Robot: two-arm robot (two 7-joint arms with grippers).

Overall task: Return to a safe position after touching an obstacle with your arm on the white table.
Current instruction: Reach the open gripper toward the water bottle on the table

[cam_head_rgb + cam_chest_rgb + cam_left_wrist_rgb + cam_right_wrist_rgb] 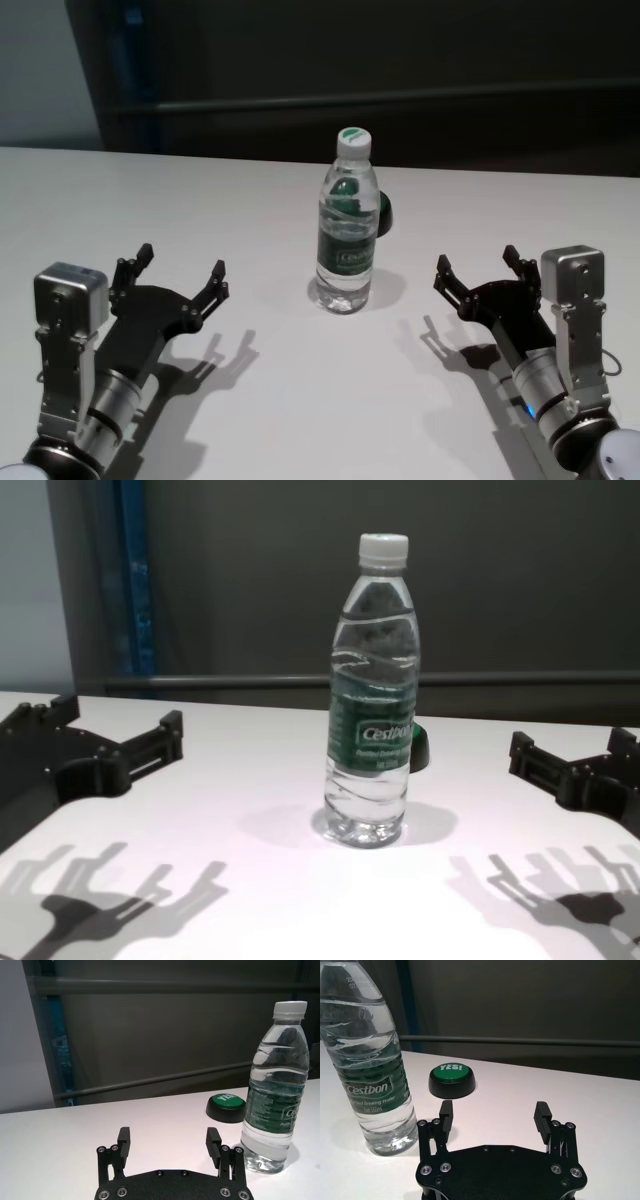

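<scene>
The obstacle, a clear water bottle (347,235) with a white cap and a dark green "Cestbon" label, stands upright at the middle of the white table (150,200). It also shows in the left wrist view (274,1095), the right wrist view (370,1065) and the chest view (372,700). My left gripper (182,272) is open and empty, hovering left of the bottle and apart from it. My right gripper (480,268) is open and empty, right of the bottle and apart from it.
A low black puck with a green "YES!" top (451,1080) sits on the table just behind the bottle; it also shows in the left wrist view (226,1106). A dark wall with a horizontal rail (400,100) stands past the table's far edge.
</scene>
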